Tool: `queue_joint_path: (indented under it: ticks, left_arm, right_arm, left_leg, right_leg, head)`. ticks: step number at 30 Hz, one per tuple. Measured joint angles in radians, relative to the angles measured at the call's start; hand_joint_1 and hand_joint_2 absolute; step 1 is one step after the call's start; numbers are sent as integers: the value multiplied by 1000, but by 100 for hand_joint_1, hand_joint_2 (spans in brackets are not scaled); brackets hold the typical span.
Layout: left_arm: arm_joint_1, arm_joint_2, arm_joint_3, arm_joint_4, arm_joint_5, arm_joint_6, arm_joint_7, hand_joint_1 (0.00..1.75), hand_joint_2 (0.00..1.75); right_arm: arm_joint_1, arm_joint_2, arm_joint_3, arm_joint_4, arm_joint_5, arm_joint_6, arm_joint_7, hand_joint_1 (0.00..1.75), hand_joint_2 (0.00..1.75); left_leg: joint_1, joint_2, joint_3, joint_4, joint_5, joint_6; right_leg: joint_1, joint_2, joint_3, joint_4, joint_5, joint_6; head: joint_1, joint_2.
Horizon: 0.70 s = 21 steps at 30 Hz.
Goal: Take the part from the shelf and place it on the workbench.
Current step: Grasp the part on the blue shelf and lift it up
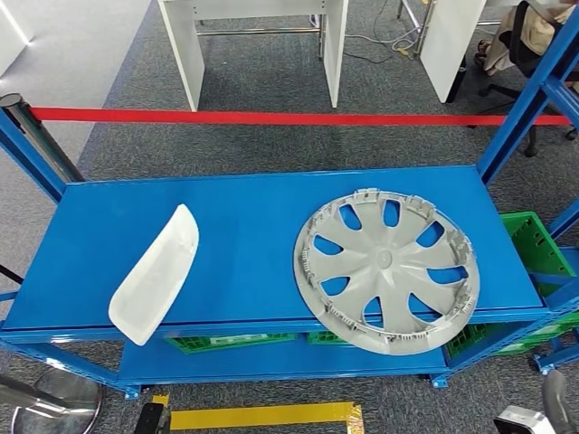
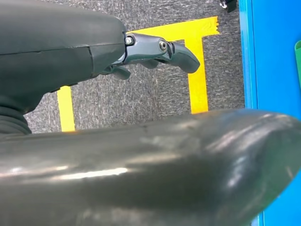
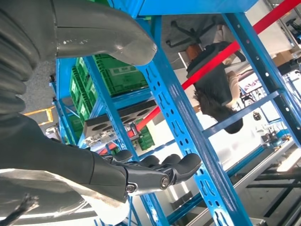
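A white curved plastic part point(image 1: 156, 276) lies on the left of the blue shelf top point(image 1: 252, 235), its near end hanging over the front edge. On the right lies a silver wheel cover point(image 1: 386, 268), also overhanging the front edge. My left hand point(image 2: 106, 47) hangs over grey carpet beside the shelf with fingers point(image 2: 167, 49) stretched out, holding nothing. My right hand point(image 3: 106, 172) hangs low next to a blue shelf upright point(image 3: 184, 117), its fingers point(image 3: 170, 169) extended and empty. Both hands are below and in front of the shelf top.
Green crates point(image 1: 536, 244) sit on the lower shelf level and at the right end. A red barrier tape point(image 1: 273, 117) runs behind the shelf, with white table legs point(image 1: 187, 50) beyond. A person sits at the far right point(image 1: 508, 41). Yellow tape point(image 1: 266, 416) marks the floor.
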<state>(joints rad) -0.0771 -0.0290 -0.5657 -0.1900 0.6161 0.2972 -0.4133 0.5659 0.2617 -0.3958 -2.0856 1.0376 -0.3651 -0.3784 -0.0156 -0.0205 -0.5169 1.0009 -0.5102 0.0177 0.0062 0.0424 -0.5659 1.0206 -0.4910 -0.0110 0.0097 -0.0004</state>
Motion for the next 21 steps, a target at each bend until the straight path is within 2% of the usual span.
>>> queue_joint_path:
  ticks: [18, 21]
  left_arm:
    - [0, 0, 0, 0, 0, 0, 0, 0, 0]
    - [0, 0, -1, 0, -10, -4, 6, 0, 0]
  right_arm:
    - [1, 0, 2, -1, 0, 0, 0, 0, 175]
    - [0, -12, 10, 0, -12, 60, 47, 0, 175]
  left_leg:
    - [0, 0, 0, 0, 0, 0]
    - [0, 0, 0, 0, 0, 0]
  right_leg:
    - [0, 0, 0, 0, 0, 0]
    - [0, 0, 1, 0, 0, 0]
  head:
    - [0, 0]
    - [0, 0]
